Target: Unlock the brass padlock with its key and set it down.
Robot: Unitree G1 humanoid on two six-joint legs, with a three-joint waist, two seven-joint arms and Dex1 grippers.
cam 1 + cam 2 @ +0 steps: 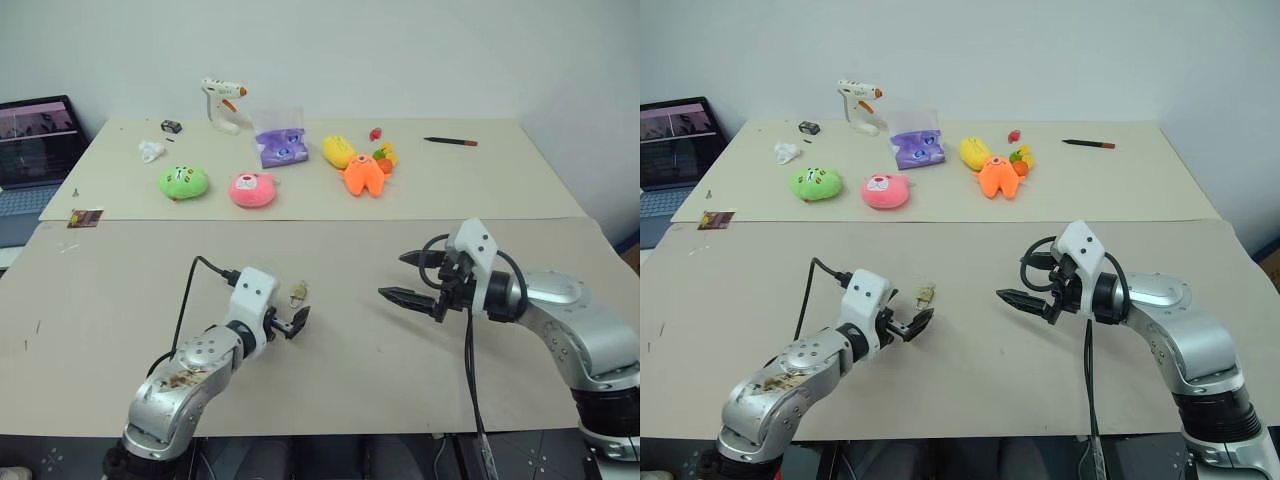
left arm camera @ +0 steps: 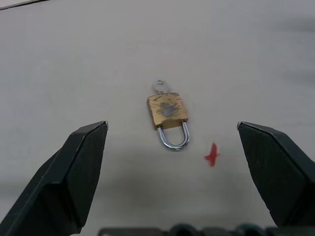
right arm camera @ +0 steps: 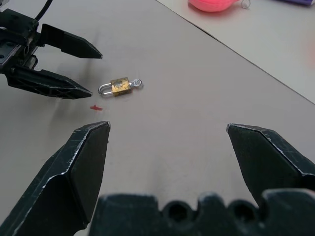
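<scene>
The brass padlock point(image 2: 168, 112) lies flat on the beige table point(image 1: 350, 380), its silver shackle towards my left gripper. The key point(image 2: 159, 87) sticks out of the padlock's far end. My left gripper point(image 1: 296, 322) hangs open just short of the padlock, which lies ahead between its fingers point(image 2: 83, 167), untouched. In the right wrist view the padlock point(image 3: 119, 86) lies ahead beside the left gripper's open fingers point(image 3: 59, 83). My right gripper point(image 1: 393, 275) is open and empty a short way to the padlock's right, pointing towards it.
A tiny red speck point(image 2: 211, 155) marks the table beside the shackle. At the back lie a green plush point(image 1: 183, 182), a pink plush point(image 1: 252, 189), orange and yellow toys point(image 1: 363, 170), a purple bag point(image 1: 280, 145), a glue gun point(image 1: 222, 103) and a pen point(image 1: 450, 141). A laptop point(image 1: 35, 150) stands far left.
</scene>
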